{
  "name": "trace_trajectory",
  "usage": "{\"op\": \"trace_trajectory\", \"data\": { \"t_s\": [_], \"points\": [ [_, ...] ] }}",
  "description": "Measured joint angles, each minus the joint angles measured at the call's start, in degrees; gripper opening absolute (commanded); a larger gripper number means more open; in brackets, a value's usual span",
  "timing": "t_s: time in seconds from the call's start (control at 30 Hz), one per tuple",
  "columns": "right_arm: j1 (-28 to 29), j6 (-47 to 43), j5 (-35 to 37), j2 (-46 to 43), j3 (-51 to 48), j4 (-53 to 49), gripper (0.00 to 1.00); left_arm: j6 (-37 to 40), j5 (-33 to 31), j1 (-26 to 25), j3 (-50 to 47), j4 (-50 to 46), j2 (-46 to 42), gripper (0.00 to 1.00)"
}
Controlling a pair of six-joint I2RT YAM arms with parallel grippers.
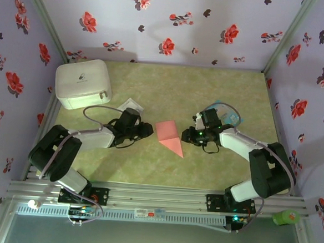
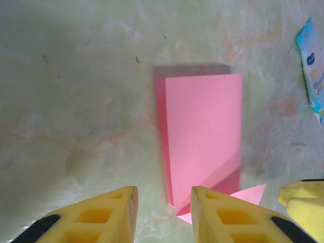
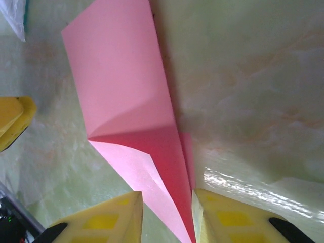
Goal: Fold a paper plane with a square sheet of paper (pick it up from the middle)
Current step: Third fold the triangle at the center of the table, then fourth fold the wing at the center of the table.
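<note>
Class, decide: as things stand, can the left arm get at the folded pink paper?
Probably yes: the left gripper sits right beside the folded pink paper, jaws apart and pointed at it, with nothing lying between them.

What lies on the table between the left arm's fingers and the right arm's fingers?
The salmon-pink folded paper sheet, pointed at its near end, lies flat between the left fingers and the right fingers. The top external view shows this.

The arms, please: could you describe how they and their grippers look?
The left arm and right arm have white links, black joints and thin looping cables. The left gripper and right gripper have blocky yellow fingers with rectangular recesses.
</note>
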Motion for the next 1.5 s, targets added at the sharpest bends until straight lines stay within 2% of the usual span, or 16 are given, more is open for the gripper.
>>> {"op": "trace_trajectory", "data": {
  "t_s": [0.3, 0.63, 1.03, 1.5],
  "points": [
    [0.0, 0.4, -3.5, 4.8, 0.3, 1.7, 0.28, -2.4, 4.9, 0.0, 0.5, 3.9, 5.9, 0.36],
    [0.0, 1.5, -3.9, 5.7, 0.3, 3.7, 0.18, -4.2, 8.7, 0.0, 1.9, 6.3, 9.4, 0.36],
    [0.0, 2.1, -3.9, 5.7, 0.2, 5.6, 0.09, -5.6, 10.4, 0.0, 3.0, 8.2, 11.0, 0.34],
    [-0.6, 3.9, -3.5, 5.7, -2.6, 8.3, 0.07, -7.2, 11.0, 0.0, 3.3, 10.1, 12.2, 0.34]
  ]
}}
